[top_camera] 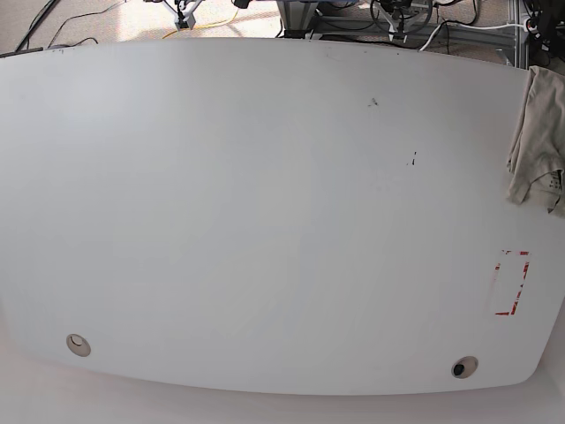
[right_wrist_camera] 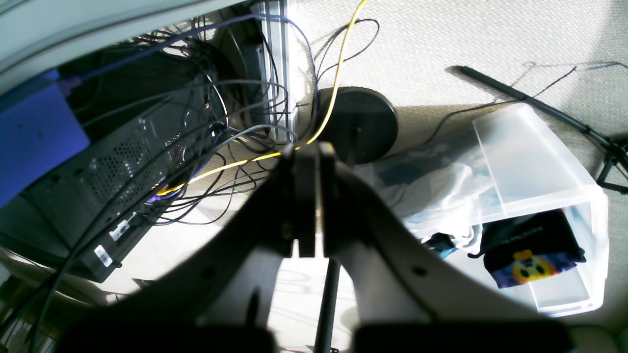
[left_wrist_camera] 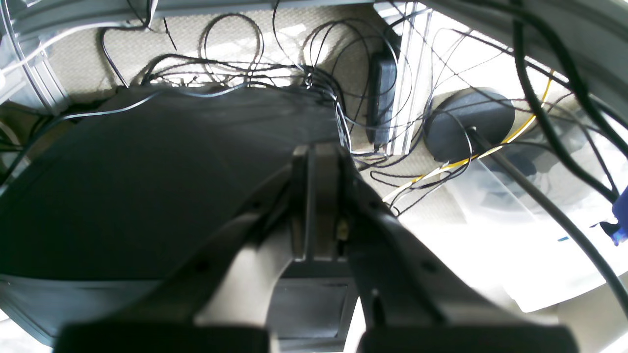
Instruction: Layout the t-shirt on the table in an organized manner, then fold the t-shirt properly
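The t-shirt (top_camera: 537, 137) lies bunched at the table's far right edge in the base view, light khaki-grey, wrinkled and partly cut off by the frame. The white table (top_camera: 265, 194) fills most of that view, and neither arm shows over it. In the left wrist view my left gripper (left_wrist_camera: 310, 152) is shut with nothing between its fingers, and it hangs over the floor and cables, off the table. My right gripper (right_wrist_camera: 306, 152) is likewise shut on nothing, above the floor beside the table.
A red-outlined rectangle (top_camera: 512, 283) and two small holes (top_camera: 78, 344) (top_camera: 463, 367) mark the table's near side. Under the grippers lie tangled cables (left_wrist_camera: 255, 73), a dark computer case (right_wrist_camera: 122, 186), a round black stand base (right_wrist_camera: 360, 122) and a clear plastic bin (right_wrist_camera: 535, 196).
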{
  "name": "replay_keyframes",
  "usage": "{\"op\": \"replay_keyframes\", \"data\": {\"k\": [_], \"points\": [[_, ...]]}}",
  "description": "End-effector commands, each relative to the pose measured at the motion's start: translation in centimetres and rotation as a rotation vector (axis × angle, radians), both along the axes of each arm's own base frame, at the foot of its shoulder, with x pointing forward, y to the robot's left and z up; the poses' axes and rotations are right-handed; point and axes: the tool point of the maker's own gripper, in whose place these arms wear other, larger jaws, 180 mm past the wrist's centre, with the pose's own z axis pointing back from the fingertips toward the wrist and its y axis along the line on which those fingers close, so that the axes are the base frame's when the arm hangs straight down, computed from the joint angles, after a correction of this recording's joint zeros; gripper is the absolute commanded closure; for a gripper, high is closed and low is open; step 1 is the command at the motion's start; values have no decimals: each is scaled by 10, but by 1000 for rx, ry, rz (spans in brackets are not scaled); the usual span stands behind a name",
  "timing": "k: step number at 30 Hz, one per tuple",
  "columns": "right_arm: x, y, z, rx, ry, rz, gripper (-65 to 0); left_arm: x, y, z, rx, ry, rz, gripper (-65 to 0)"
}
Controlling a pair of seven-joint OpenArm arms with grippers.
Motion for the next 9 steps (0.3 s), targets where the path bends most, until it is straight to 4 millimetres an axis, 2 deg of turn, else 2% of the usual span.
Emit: {"op": "replay_keyframes", "data": {"k": [1, 4, 9], "points": [[3, -7, 0, -13, -6, 3, -6, -4, 0, 0, -4, 4, 3, 0], [7, -6, 0, -15, -12, 2, -6, -4, -2, 0, -7, 4, 4, 0], [9, -7, -1, -20, -15, -1, -6, -2, -16, -1, -28, 2, 5, 0]]}}
